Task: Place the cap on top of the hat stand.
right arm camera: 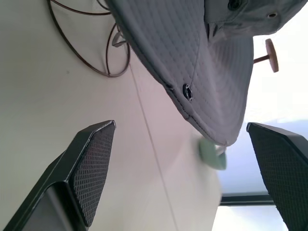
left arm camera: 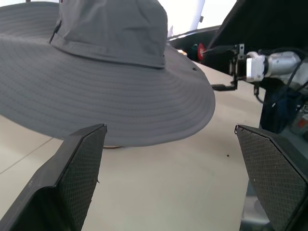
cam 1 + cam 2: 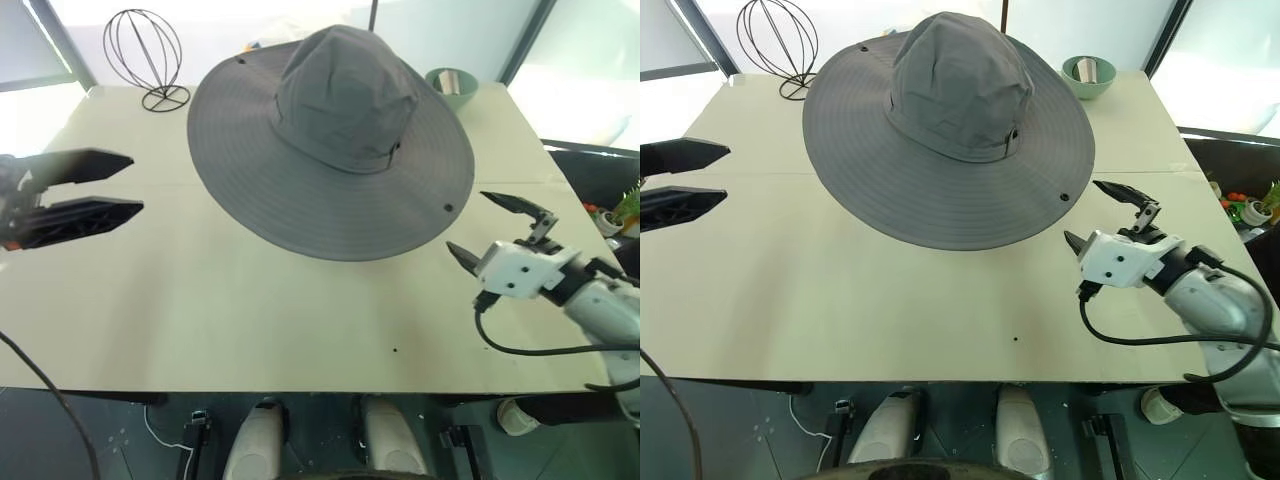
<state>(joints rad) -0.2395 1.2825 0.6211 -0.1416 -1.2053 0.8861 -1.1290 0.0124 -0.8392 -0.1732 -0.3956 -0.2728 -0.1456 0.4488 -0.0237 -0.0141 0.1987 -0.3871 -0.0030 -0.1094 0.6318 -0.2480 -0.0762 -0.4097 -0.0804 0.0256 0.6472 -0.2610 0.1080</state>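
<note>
Grey fabric, the cap (image 3: 330,140) sits raised mid-table, seemingly already on the hat stand (image 1: 91,48), light and floppy, best pinched at opposite brim edges by left gripper (image 3: 95,190) and right gripper (image 3: 495,230), both wide open and empty.

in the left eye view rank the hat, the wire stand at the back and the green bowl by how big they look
1. hat, by far the largest.
2. wire stand.
3. green bowl, smallest.
The stand and bowl sit farther from the camera than the hat's near brim, so their true sizes stay unsure.
</note>
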